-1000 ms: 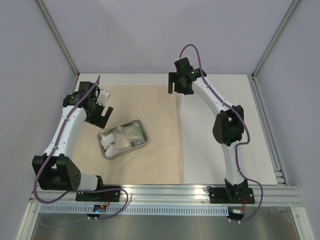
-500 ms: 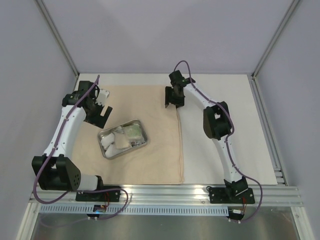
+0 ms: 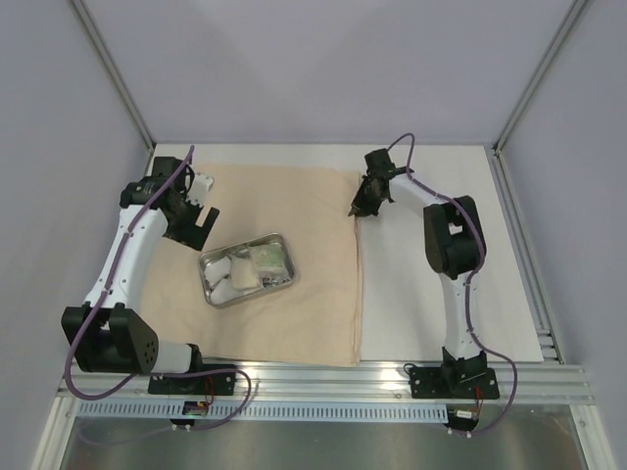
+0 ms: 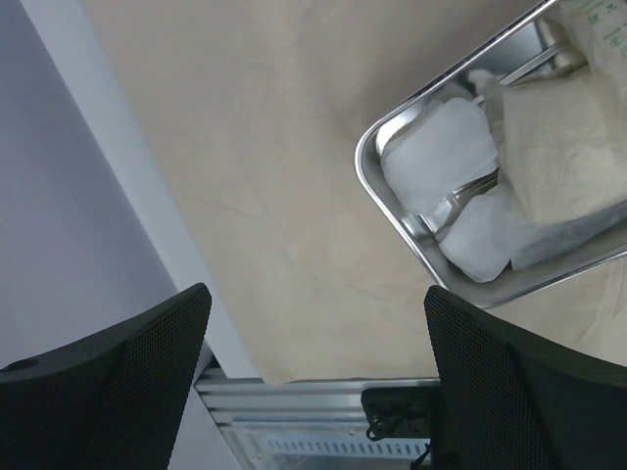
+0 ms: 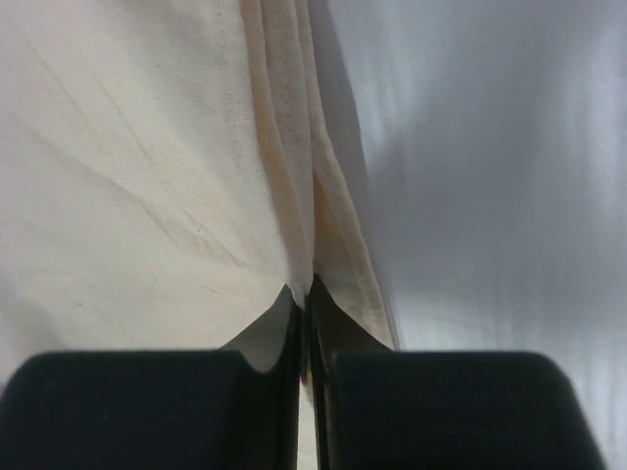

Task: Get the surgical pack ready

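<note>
A white worktop (image 3: 404,284) sits inside pale grey walls, with an aluminium rail (image 3: 323,390) along its near edge. A beige cloth (image 3: 294,206) lies spread flat over the left and middle of the worktop. Its right edge runs from near the far wall down to the rail.

A steel tray (image 3: 207,264) rests on the cloth, left of centre and turned at a slant. White gauze (image 4: 436,157) fills its near-left end. A shiny metal tool (image 4: 460,196) pokes out between the gauze pieces, but I cannot tell which kind it is. A folded beige pad (image 4: 563,147) lies over the gauze towards the tray's other end.

The left claw (image 3: 201,223) hangs above the cloth, up and left of the tray and apart from it. Its fingers (image 4: 118,382) are spread wide with nothing between them.

The right claw (image 3: 361,209) is down at the cloth's right edge, near the far corner. Its fingertips (image 5: 289,313) are pressed together on the stitched hem, pinching the cloth. The hem rises into a narrow ridge that runs away from the tips, with bare worktop just to its right.
</note>
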`<state>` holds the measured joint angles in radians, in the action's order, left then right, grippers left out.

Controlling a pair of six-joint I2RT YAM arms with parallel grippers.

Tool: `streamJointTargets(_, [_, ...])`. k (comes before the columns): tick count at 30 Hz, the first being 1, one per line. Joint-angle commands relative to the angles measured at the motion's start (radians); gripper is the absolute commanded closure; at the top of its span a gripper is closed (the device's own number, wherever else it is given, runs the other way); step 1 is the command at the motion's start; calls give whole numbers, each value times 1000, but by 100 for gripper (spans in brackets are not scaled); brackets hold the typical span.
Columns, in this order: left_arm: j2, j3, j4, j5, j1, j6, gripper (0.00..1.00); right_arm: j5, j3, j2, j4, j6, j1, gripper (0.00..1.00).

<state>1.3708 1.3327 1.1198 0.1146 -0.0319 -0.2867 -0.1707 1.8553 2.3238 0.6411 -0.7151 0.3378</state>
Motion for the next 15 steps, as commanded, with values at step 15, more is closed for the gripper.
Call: streamJointTargets(15, [39, 106, 28, -96, 6, 3, 0, 217, -1044, -701, -397, -290, -410, 99])
